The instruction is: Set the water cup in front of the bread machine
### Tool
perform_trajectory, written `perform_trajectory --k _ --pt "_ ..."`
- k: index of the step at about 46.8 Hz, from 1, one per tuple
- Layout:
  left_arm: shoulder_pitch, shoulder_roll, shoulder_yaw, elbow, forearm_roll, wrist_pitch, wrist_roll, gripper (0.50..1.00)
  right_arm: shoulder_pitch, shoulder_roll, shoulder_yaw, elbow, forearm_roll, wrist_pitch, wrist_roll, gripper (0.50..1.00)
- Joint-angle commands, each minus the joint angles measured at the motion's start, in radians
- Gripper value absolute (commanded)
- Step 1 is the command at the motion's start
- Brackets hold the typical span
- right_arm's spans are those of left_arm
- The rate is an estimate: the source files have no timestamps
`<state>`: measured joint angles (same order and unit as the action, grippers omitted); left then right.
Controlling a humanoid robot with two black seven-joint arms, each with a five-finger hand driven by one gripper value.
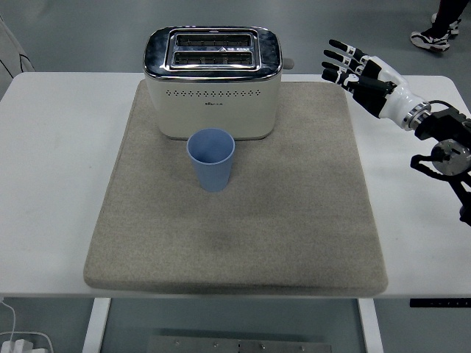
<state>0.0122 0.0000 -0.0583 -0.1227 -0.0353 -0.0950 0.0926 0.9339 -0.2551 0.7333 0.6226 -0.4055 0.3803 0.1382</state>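
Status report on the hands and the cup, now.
Right hand open, empty, at the table's far right. Left hand not in view. Blue plastic cup upright on grey mat, before white toaster. Nothing obstructing.

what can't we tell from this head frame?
- Left arm: out of frame entirely.
- Cup contents: the inside shows only as flat blue; water or empty can't be told.
- Toaster back and far side: hidden by its own body; its front print is too small to read.
- Right hand: fingers spread, holding nothing; the arm is cut off by the right edge.
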Motion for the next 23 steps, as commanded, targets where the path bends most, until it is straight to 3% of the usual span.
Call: perform_trajectory --k 1,20,23 --pt "0.000 0.000 0.000 0.000 0.000 0.000 -0.001 1.000 0.020 0.013 0.000 -0.006 0.043 -0.040 -0.026 0.926" --pt "0.000 0.000 0.000 0.000 0.000 0.000 -0.001 1.000 0.033 0.102 0.009 -0.014 0.123 -0.187 -0.032 0.921" --pt "0.000 0.000 0.000 0.000 0.000 0.000 0.001 1.000 0.034 0.109 0.008 -0.014 0.177 -0.196 -0.060 0.924"
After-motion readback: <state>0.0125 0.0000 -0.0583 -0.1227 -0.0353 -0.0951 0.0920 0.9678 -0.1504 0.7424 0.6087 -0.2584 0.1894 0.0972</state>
